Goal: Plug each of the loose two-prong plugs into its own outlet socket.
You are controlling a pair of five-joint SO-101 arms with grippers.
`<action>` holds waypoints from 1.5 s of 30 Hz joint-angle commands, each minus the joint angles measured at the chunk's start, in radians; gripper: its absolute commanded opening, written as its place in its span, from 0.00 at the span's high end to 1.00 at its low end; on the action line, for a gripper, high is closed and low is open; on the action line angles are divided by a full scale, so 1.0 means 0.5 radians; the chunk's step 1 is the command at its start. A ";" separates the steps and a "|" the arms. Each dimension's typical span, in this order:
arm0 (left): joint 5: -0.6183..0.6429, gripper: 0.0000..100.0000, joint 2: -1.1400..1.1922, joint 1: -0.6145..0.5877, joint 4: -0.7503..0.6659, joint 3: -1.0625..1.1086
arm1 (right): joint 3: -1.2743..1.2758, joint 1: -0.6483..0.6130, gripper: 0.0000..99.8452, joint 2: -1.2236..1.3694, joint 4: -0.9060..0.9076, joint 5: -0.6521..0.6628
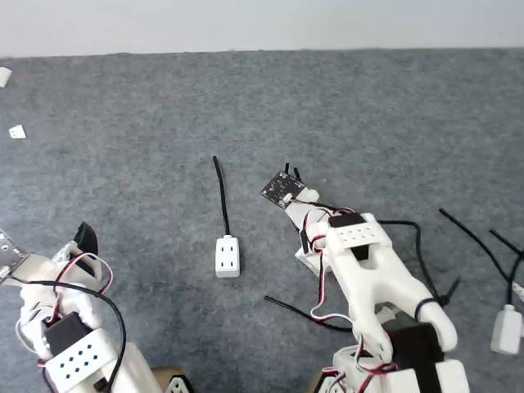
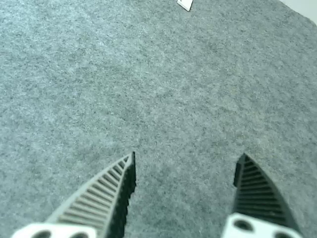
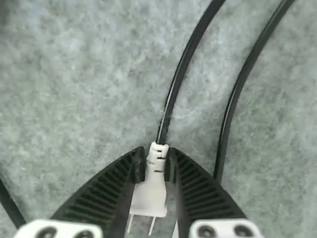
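In the high view, the right arm (image 1: 368, 262) is stretching over the middle-right of the grey surface (image 1: 368, 106). It is covering its own hand and what that hand is carrying. A white socket (image 1: 227, 256) is lying near the middle of the surface, left of this arm and apart from it. Its black cord (image 1: 222, 192) is running away toward the far side. A second white block (image 1: 507, 327) is lying close to the right border among thin black cords, and it is too small to make out any slots. The left arm (image 1: 74, 344) is sitting at the near left corner, partly cut off. A small white scrap (image 1: 16, 131) is lying at the far left.

In the left wrist view, the left hand (image 2: 188, 156) is hanging over the carpet with its two fingers (image 2: 111, 196) spread wide apart, and grey surface is showing in the gap. A white bit (image 2: 184, 5) is being cut off at the border.

In the right wrist view, the right hand (image 3: 154, 152) is gripping a white plug (image 3: 150, 186) by its body between the dark fingers. The two metal prongs (image 3: 139, 224) are pointing back toward the wrist. The plug cable (image 3: 181, 74) is leaving past the fingertips and running across the surface. Another black cable (image 3: 247, 69) is running beside it without touching it. The far ends of both are out of the frame.
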 commanded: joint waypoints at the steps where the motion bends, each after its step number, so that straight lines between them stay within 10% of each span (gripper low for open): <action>1: 0.003 0.70 -0.025 0.012 -0.049 -0.011 | -0.126 0.023 0.92 0.005 0.044 0.021; 28: 0.003 0.70 -0.012 0.040 -0.037 -0.011 | -0.405 0.069 0.99 0.235 0.278 -0.028; 45: -0.347 0.70 0.058 0.749 0.292 0.014 | -0.098 -0.471 0.99 -1.511 0.888 -0.439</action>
